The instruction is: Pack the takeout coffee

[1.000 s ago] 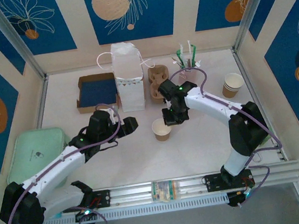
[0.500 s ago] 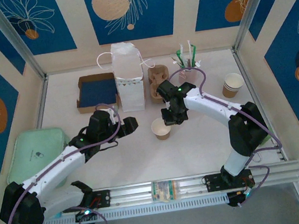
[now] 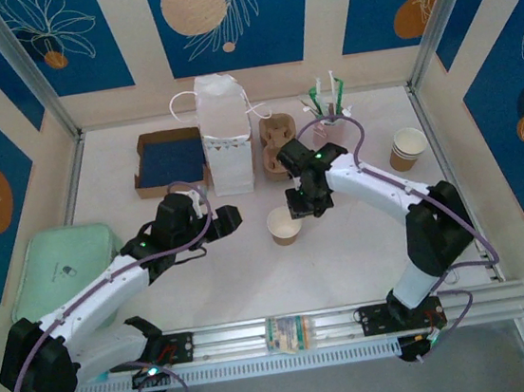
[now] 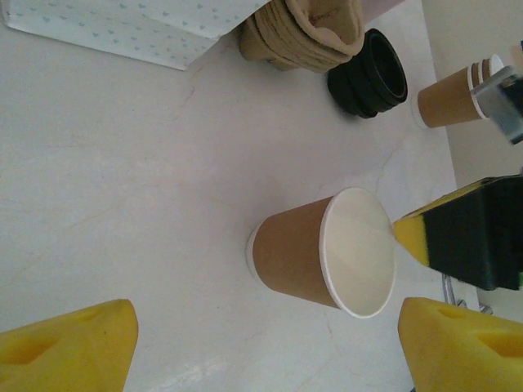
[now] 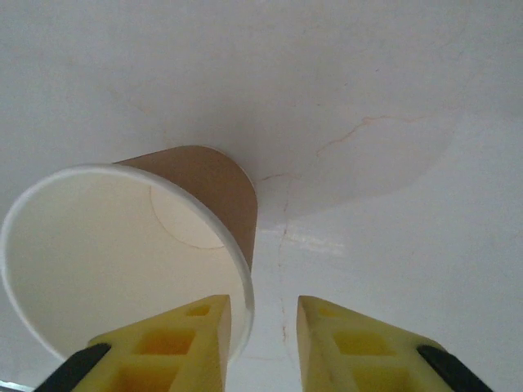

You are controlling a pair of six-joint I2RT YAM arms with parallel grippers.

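Centre of the overhead view, the takeout coffee cup [image 3: 283,228] stands upright on the bench [image 3: 355,251], its open top showing a white inside, just below and right of the white paper bag [image 3: 228,152]. The right gripper [image 5: 263,331] hangs at the cup's right rim, jaws a narrow gap apart, the rim's edge right at that gap. The left gripper [image 4: 265,320] hovers left of the cup, jaws wide apart, facing it. Black lids [image 4: 372,77] sit upper right in the left wrist view.

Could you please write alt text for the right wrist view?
A lidless tan paper cup, white inside, stands on a pale table. The right claw has its yellow fingers slightly apart, the cup's rim in the gap.
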